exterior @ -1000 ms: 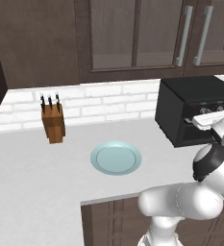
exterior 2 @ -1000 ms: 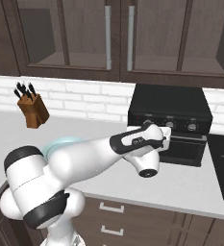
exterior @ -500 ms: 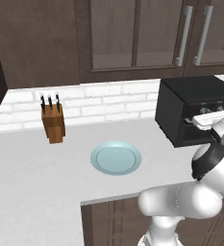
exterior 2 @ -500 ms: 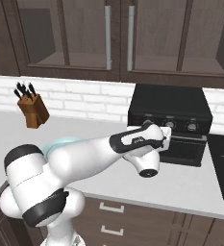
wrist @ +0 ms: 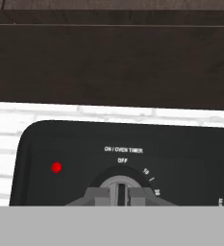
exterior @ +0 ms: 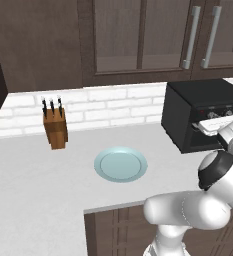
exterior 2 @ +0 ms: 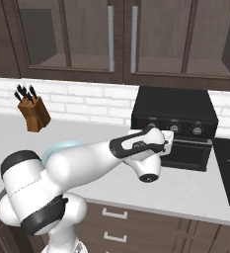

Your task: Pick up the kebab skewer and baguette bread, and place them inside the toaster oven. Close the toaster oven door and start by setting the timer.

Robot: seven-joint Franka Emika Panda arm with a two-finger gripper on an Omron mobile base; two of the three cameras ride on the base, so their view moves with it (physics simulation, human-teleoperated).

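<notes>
Up against the brick wall at the right end of the counter (exterior: 28,185) sits the toaster oven (exterior 2: 174,126), its door (exterior 2: 188,153) closed. Nearer the counter's middle lies a pale blue plate (exterior: 120,164), with a knife block (exterior: 55,127) toward the back left. Smallest, the gripper (wrist: 118,196) is pinched on the timer knob (wrist: 118,185) at the oven's front top-left corner, beside a red light (wrist: 56,167).

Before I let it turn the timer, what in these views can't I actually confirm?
- Skewer and bread inside the toaster oven: not visible; the arm covers part of the door in the right base view.
- Timer knob: lower half cut off at the bottom of the hand view.
- Tool: shut at the knob; only the fingers show.
- Other knob labels: cut off at the right edge.
</notes>
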